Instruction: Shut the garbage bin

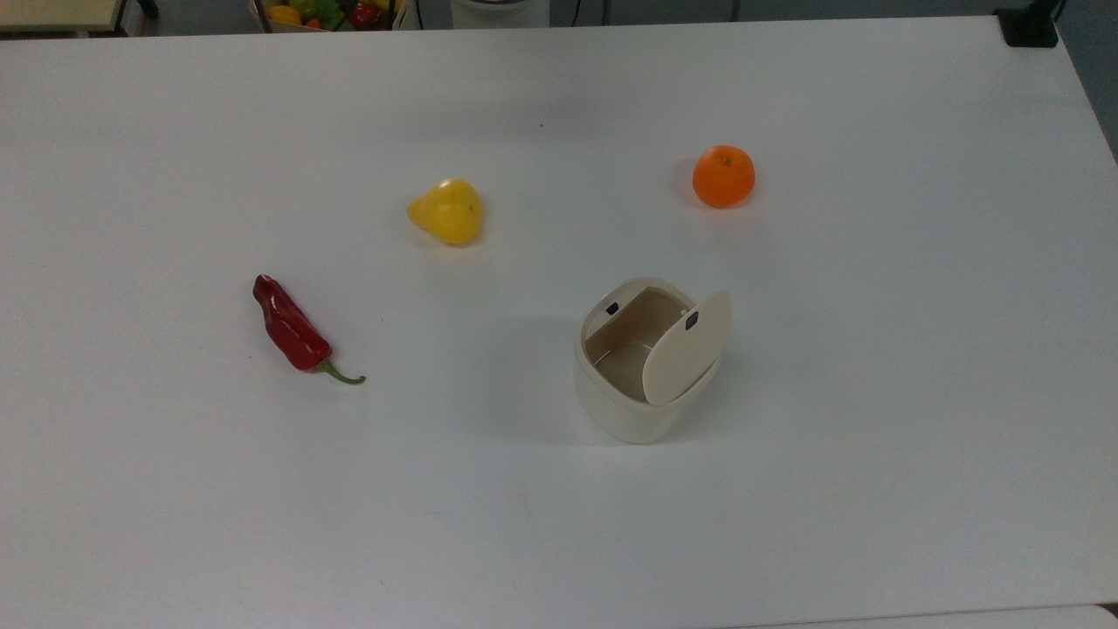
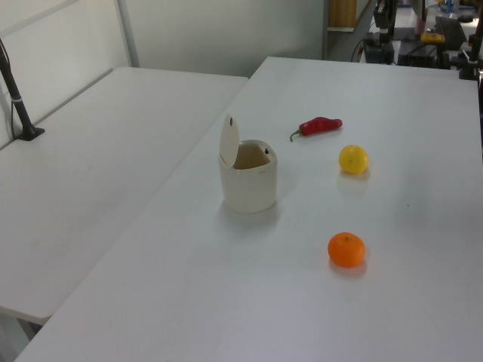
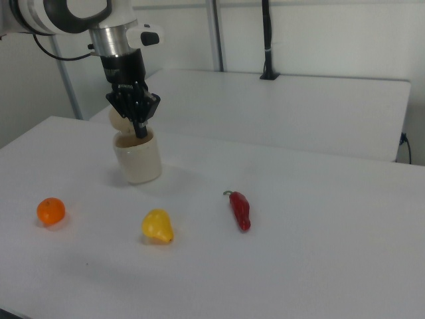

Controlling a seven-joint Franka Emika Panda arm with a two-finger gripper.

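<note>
The garbage bin (image 1: 622, 411) is a small cream tub standing a little right of the table's middle in the top view. Its lid (image 1: 687, 348) is tilted up on the top view's right side of the rim, leaving the beige inside exposed. The left view has the bin (image 2: 247, 188) with the lid (image 2: 229, 138) upright on its left. In the right view my gripper (image 3: 139, 130) points downward with its black fingers together and nothing in them; its tip overlaps the top of the bin (image 3: 138, 165). How far it is from the bin I cannot tell.
An orange (image 1: 723, 176) lies beyond the bin, a yellow pear-shaped fruit (image 1: 447, 211) to the top view's left of it, and a red chili (image 1: 291, 325) further left. A box of vegetables (image 1: 323, 12) sits past the far edge. A second white table (image 2: 90, 158) adjoins.
</note>
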